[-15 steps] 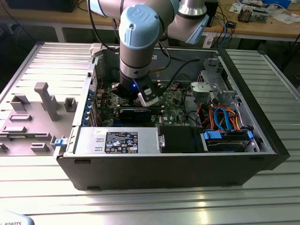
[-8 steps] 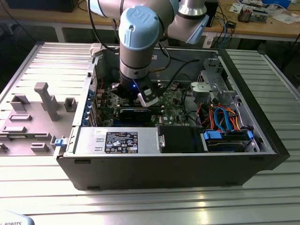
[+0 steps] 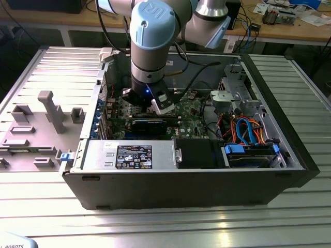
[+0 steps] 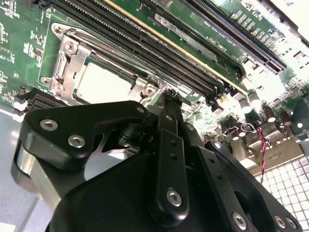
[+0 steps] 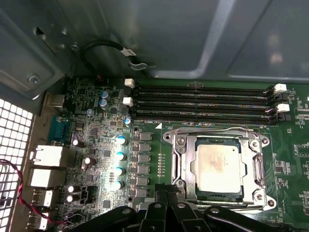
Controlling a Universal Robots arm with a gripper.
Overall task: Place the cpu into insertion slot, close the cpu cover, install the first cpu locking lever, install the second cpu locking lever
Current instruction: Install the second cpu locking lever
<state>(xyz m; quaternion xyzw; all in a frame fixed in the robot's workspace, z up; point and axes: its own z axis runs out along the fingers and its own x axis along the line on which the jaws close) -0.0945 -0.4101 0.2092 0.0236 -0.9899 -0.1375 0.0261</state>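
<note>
The cpu (image 5: 219, 166) (image 4: 104, 82), a silver-tan square, lies in the insertion slot (image 5: 241, 199) on the green board. The silvery cpu cover (image 5: 186, 164) (image 4: 67, 63) lies flat around it, with the chip showing through its window. A thin metal lever (image 5: 212, 129) runs along the cover's edge beside the memory slots. My gripper (image 5: 167, 192) (image 4: 172, 95) is shut, its black fingertips pressed together just off the cover's edge, near a corner of the socket. I cannot tell whether they touch a lever. In the exterior view the gripper (image 3: 155, 107) is low inside the computer case.
Long black memory slots (image 5: 203, 104) run beside the socket. Capacitors (image 5: 118, 157) and rear ports (image 5: 46, 157) stand on the other side of the fingertips. The case wall (image 5: 193, 38), a black graphics card (image 3: 150, 125), the power supply (image 3: 129, 155) and drive cables (image 3: 245, 132) crowd the case.
</note>
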